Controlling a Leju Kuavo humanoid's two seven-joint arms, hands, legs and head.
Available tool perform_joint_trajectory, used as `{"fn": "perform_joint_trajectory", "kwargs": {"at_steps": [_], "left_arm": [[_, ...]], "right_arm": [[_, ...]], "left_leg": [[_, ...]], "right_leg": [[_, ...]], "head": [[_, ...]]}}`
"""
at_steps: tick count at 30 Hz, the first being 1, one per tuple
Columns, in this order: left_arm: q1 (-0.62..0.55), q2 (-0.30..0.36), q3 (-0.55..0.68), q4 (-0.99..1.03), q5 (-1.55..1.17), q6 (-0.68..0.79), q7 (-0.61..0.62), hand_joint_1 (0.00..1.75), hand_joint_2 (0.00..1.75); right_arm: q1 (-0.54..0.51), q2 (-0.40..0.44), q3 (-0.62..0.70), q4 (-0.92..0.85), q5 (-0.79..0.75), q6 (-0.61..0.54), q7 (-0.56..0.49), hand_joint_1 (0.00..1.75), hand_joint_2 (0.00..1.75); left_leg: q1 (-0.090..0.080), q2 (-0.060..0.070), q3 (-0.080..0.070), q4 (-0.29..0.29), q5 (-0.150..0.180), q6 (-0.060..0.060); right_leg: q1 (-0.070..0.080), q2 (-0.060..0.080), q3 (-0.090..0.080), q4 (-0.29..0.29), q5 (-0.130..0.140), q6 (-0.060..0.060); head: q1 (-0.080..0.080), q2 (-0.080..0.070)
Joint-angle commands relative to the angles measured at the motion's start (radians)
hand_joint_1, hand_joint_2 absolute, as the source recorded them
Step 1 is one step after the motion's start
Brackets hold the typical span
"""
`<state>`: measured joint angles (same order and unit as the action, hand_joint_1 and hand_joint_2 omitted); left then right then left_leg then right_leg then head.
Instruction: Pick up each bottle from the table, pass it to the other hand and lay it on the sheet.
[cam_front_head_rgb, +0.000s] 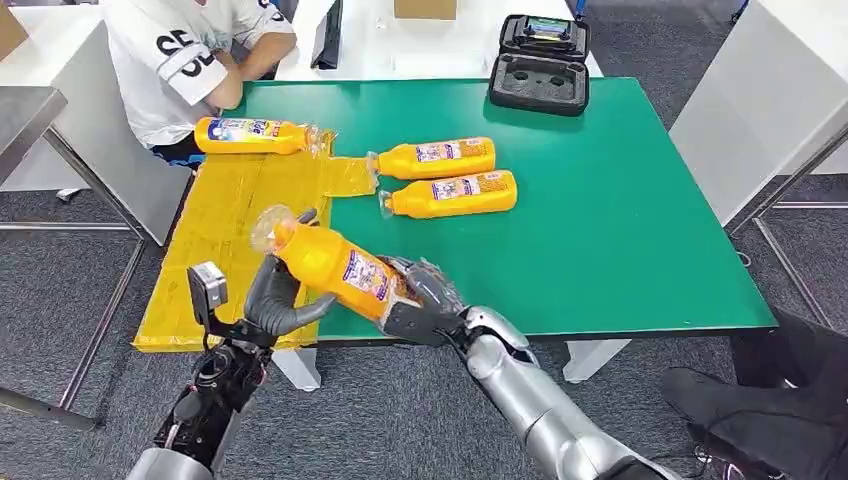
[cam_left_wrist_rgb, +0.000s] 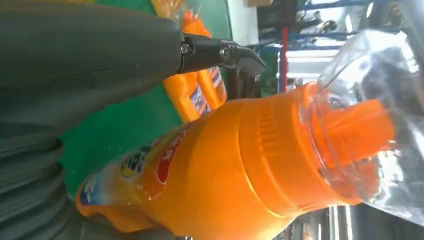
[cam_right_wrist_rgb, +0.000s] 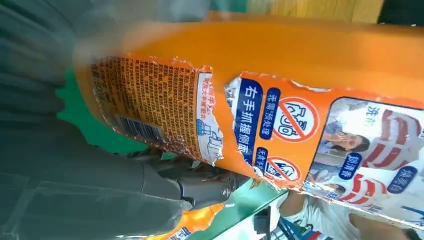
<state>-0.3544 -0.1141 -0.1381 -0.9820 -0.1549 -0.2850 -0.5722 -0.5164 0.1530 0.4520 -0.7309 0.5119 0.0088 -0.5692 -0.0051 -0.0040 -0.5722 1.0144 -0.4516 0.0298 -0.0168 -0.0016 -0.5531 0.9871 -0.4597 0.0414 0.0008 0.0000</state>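
Green surface (cam_front_head_rgb: 620, 220) ahead, yellow sheet (cam_front_head_rgb: 220, 240) draped over its left end. One bottle on sheet (cam_front_head_rgb: 250, 135) at far edge, by seated person (cam_front_head_rgb: 190, 50): that one done. Two bottles on surface (cam_front_head_rgb: 445, 177), side by side just right of sheet, untouched. Third bottle (cam_front_head_rgb: 340, 268) mid-handover above near edge: my right hand (cam_front_head_rgb: 425, 305) grips base, my left hand (cam_front_head_rgb: 275, 295) is open around neck end. Handover unfinished; then laying, then two more.

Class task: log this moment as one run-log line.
handover | right hand grips bottle base | left hand at its neck | one bottle on sheet | two on table
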Motion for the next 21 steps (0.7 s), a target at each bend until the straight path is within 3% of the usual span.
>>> {"fn": "perform_joint_trajectory", "kwargs": {"at_steps": [1, 16, 21], "left_arm": [[-0.063, 0.001, -0.036, 0.117, 0.007, -0.007, 0.007, 0.00, 1.75], [-0.063, 0.001, -0.036, 0.117, 0.007, -0.007, 0.007, 0.00, 1.75], [-0.070, 0.001, -0.030, 0.153, 0.136, -0.168, 0.023, 0.00, 1.75]], "right_arm": [[-0.030, -0.006, 0.041, 0.044, 0.004, 0.006, 0.003, 1.75, 1.75], [-0.030, -0.006, 0.041, 0.044, 0.004, 0.006, 0.003, 1.75, 1.75], [-0.041, -0.008, 0.054, 0.073, 0.037, -0.019, 0.024, 1.75, 1.75]], "left_leg": [[0.001, -0.001, 0.000, 0.000, 0.000, -0.001], [0.001, -0.001, -0.001, 0.000, 0.000, -0.001], [0.001, -0.001, -0.001, 0.000, 0.000, -0.002]], "right_leg": [[0.001, -0.001, 0.000, 0.000, 0.000, -0.001], [0.001, -0.001, 0.000, 0.000, 0.000, -0.001], [0.001, -0.001, 0.000, 0.000, 0.000, -0.002]], "head": [[0.000, 0.000], [0.000, 0.000], [0.000, 0.000]]}}
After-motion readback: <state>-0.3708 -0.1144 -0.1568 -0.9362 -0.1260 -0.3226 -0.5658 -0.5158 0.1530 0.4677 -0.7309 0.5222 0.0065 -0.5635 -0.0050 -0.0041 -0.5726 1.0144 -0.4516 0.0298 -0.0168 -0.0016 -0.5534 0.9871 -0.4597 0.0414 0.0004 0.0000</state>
